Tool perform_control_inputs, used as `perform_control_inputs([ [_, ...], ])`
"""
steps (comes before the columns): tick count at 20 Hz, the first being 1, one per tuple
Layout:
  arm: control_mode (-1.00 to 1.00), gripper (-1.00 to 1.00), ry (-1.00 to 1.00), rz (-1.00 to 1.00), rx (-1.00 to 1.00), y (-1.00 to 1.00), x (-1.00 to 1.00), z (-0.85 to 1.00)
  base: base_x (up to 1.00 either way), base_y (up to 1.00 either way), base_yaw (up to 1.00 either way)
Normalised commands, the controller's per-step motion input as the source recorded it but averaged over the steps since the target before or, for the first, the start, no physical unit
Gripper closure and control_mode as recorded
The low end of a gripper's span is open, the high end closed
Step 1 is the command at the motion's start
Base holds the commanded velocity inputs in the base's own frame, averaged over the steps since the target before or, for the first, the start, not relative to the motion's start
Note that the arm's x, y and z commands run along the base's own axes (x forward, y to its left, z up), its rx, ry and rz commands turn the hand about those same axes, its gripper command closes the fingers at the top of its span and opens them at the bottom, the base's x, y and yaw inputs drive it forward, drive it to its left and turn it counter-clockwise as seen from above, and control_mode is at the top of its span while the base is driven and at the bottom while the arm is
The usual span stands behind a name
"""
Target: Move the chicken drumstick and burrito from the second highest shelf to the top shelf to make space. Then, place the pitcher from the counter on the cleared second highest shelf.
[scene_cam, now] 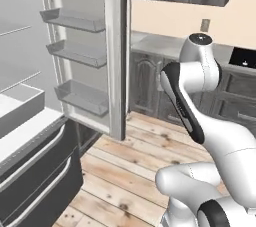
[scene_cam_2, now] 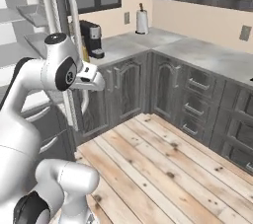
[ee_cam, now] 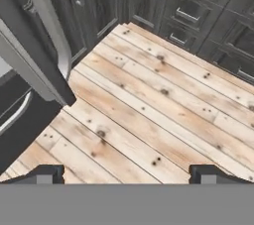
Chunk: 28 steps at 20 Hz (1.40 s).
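Note:
My gripper is open and holds nothing; its two dark fingertips stand far apart above the wooden floor. It hangs in front of the open fridge door, with the white hand pointing out toward the kitchen. The light grey counter runs over dark cabinets. Beside the coffee machine a yellow sliver looks like the pitcher, mostly hidden by the door handle. The fridge's glass shelves show at the far left. The chicken drumstick and burrito are out of view.
The fridge door stands open with three door bins. A white drawer sits inside the fridge, above the dark freezer front. A coffee machine and a paper towel roll stand on the counter. Wooden floor lies ahead.

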Motion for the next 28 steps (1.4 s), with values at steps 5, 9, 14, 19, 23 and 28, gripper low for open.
perform_control_inputs([
  [5,1.0,-1.0,0.0,0.0,0.0,0.0,0.0,0.0,0.69,-0.37,-0.05],
  [9,1.0,-1.0,0.0,0.0,0.0,0.0,0.0,0.0,0.84,-0.46,0.16],
  [14,1.0,-1.0,0.0,0.0,0.0,0.0,0.0,0.0,0.82,-0.36,0.37],
  [19,1.0,-1.0,0.0,0.0,0.0,0.0,0.0,0.0,0.7,-0.14,0.48],
  [23,1.0,-1.0,0.0,0.0,0.0,0.0,0.0,0.0,0.67,-0.06,0.57],
  [28,1.0,-1.0,0.0,0.0,0.0,0.0,0.0,0.0,0.65,-0.19,0.61],
])
